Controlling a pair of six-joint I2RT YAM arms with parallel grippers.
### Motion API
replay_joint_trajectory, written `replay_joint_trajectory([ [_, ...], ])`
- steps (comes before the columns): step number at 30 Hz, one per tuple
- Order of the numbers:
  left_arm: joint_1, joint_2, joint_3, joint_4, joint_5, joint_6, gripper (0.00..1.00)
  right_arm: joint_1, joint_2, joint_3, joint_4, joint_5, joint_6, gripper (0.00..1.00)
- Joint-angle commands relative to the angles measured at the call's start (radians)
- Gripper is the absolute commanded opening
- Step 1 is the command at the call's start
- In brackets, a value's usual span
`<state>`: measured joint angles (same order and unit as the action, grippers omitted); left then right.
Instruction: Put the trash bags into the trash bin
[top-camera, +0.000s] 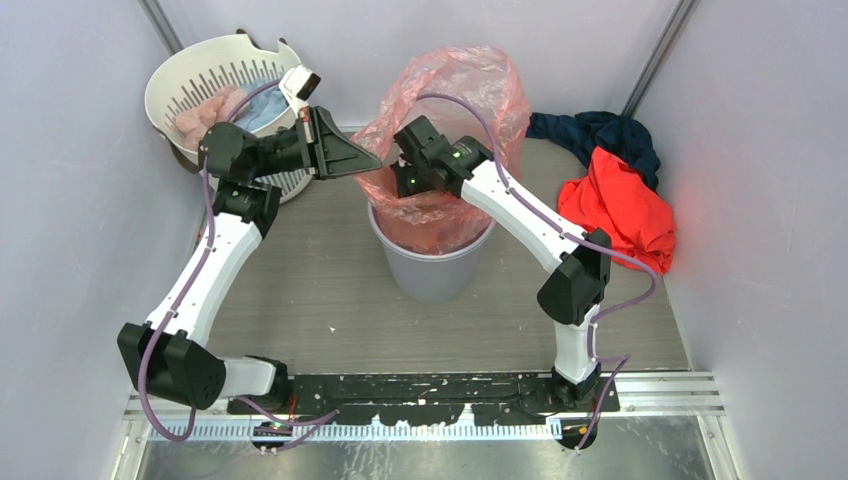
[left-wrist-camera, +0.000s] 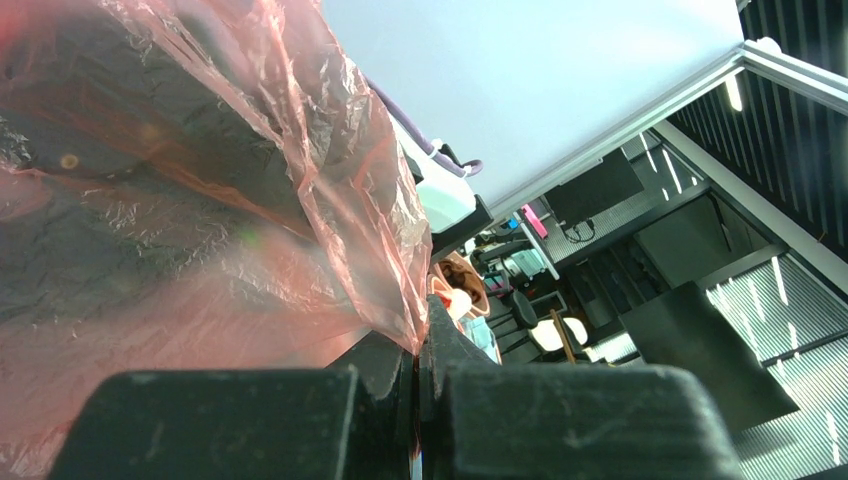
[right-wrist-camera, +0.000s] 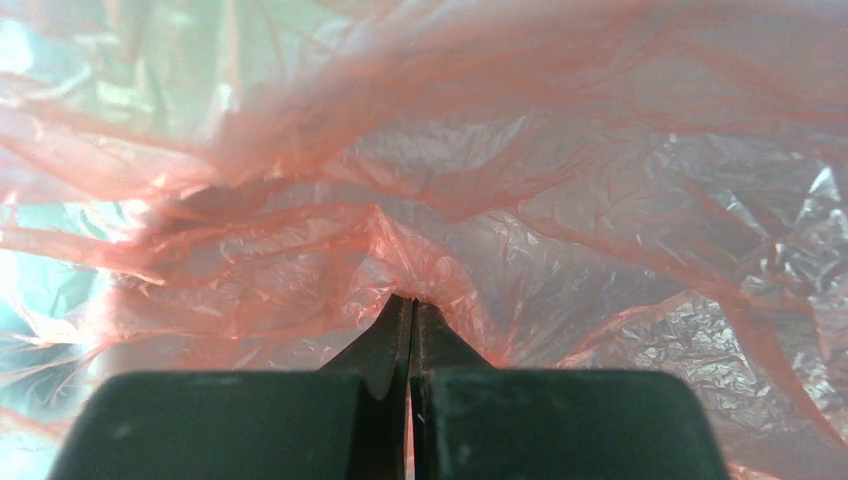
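We have the left gripper (left-wrist-camera: 415, 345) and right gripper (right-wrist-camera: 410, 300) both clamped tight on the crinkly translucent red-pink plastic trash bag (top-camera: 460, 90), half sunk in the light grey round plastic bin (top-camera: 435, 270). We're mid-stuffing; next, we reckon, push the film down.

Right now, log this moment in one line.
left claw: shut on trash bag | right claw: shut on trash bag | trash bag: mostly above trash bin rim

My gripper (left-wrist-camera: 418, 338) pinches an edge of the bag (left-wrist-camera: 200, 230), jaws tight together. The crinkled red film fills the left; a pale wall (left-wrist-camera: 540, 80) stands beyond.
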<state>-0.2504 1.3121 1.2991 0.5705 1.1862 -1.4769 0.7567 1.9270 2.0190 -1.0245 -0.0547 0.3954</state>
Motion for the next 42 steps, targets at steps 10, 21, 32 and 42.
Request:
replay_joint_trajectory([
  [10,0.000,-0.037,0.010,0.016,-0.005,0.034,0.00,0.006,-0.040,-0.067,0.180,-0.080,0.016,0.01],
  [21,0.000,-0.036,-0.047,0.035,-0.005,0.040,0.00,0.008,-0.064,-0.211,0.268,-0.083,0.037,0.01],
  [32,0.000,-0.063,-0.197,0.058,-0.014,0.055,0.00,0.013,-0.075,-0.271,0.252,-0.048,0.049,0.01],
  [42,-0.001,-0.078,-0.201,0.057,-0.019,0.058,0.00,0.030,-0.193,-0.355,0.213,0.027,0.062,0.01],
])
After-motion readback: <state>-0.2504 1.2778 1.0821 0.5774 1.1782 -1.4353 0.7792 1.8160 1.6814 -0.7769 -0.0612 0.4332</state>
